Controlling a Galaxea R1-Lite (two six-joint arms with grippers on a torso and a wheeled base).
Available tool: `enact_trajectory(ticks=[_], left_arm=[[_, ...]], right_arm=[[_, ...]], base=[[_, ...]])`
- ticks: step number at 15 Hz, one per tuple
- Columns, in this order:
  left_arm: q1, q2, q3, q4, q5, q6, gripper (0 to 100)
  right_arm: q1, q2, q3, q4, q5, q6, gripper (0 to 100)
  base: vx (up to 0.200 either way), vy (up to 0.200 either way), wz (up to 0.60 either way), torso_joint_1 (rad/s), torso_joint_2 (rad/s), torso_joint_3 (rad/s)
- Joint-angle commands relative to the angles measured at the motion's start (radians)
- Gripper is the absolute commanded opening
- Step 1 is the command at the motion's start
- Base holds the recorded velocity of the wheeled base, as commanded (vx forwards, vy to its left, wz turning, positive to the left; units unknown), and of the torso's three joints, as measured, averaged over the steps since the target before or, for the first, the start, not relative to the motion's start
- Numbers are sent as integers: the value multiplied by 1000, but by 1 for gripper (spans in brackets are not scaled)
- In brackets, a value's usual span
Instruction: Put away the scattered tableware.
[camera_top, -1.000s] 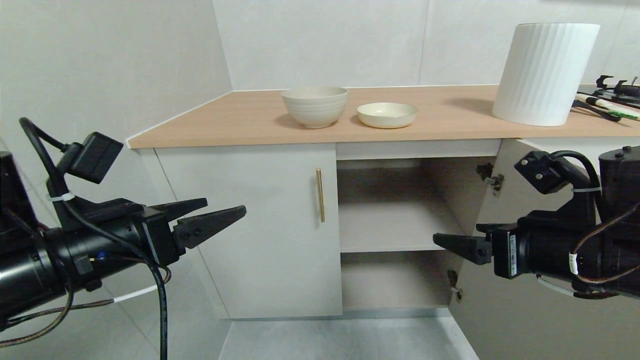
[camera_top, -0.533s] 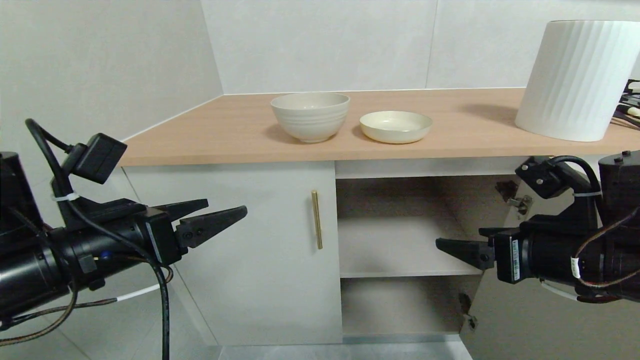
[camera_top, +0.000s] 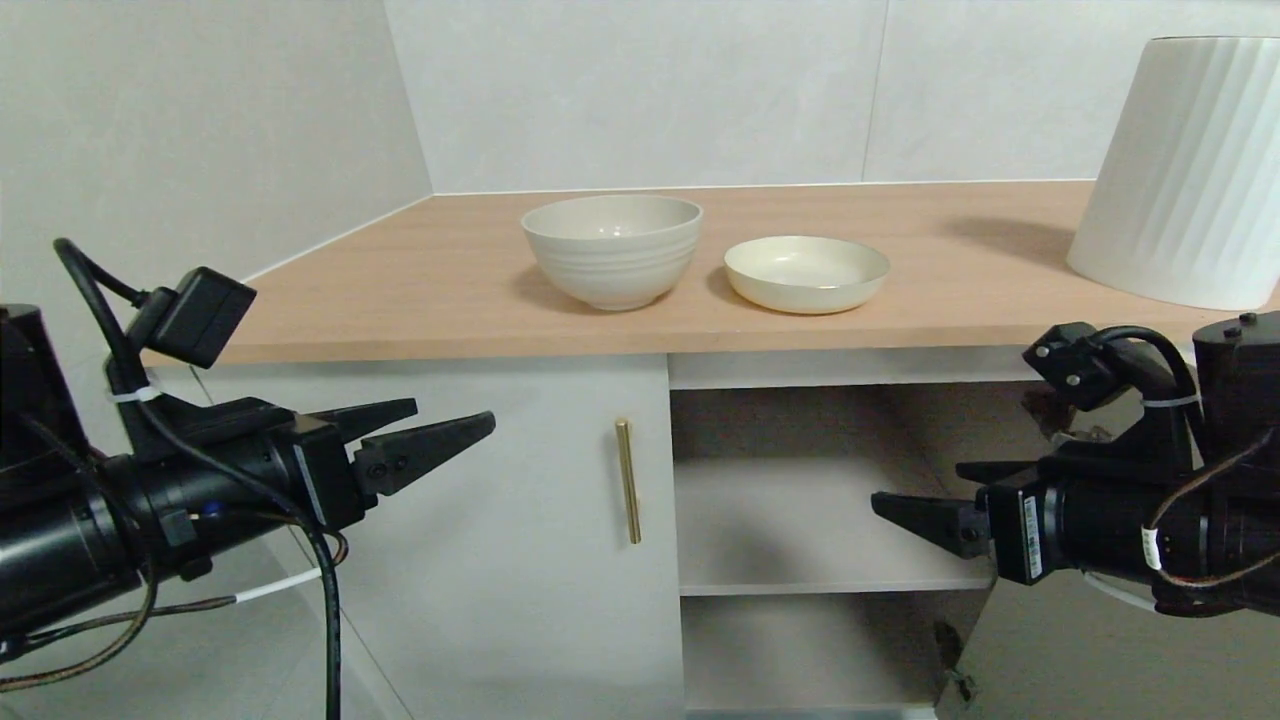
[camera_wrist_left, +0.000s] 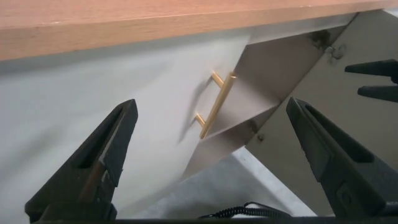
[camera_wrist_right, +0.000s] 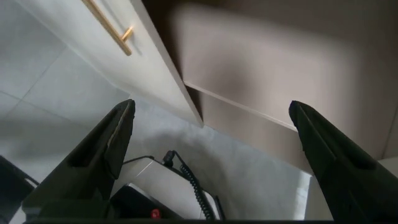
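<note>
Bowl (camera_top: 610, 250) and shallow dish (camera_top: 806, 272) sit just beside each other on the wooden countertop (camera_top: 420, 300), above the open cabinet (camera_top: 800, 535). Left gripper (camera_top: 452, 411) and right gripper (camera_wrist_right: 211, 104) hang before the cabinet, jaws spread wide, holding nothing. The right wrist's label (camera_top: 1030, 525) is too small to read. A ribbed white container (camera_top: 1190, 170) is cut off.

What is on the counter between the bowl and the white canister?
In the head view, a small dish lies beside the bowl; past it, bare counter up to the canister.
</note>
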Motion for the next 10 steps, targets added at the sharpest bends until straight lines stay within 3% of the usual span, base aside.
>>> enact_trajectory(ticks=[1, 5, 10], left_arm=[[0, -1, 0, 0, -2, -1, 100], [0, 2, 0, -2, -2, -1, 100], [0, 8, 0, 0, -2, -1, 100]], right_arm=[[0, -1, 1, -1, 0, 0, 100], [0, -1, 2, -1, 2, 0, 100], [0, 1, 2, -1, 0, 0, 100]], base=[[0, 0, 0, 0, 0, 0], [0, 0, 0, 5, -15, -7], [0, 0, 0, 90, -290, -255]])
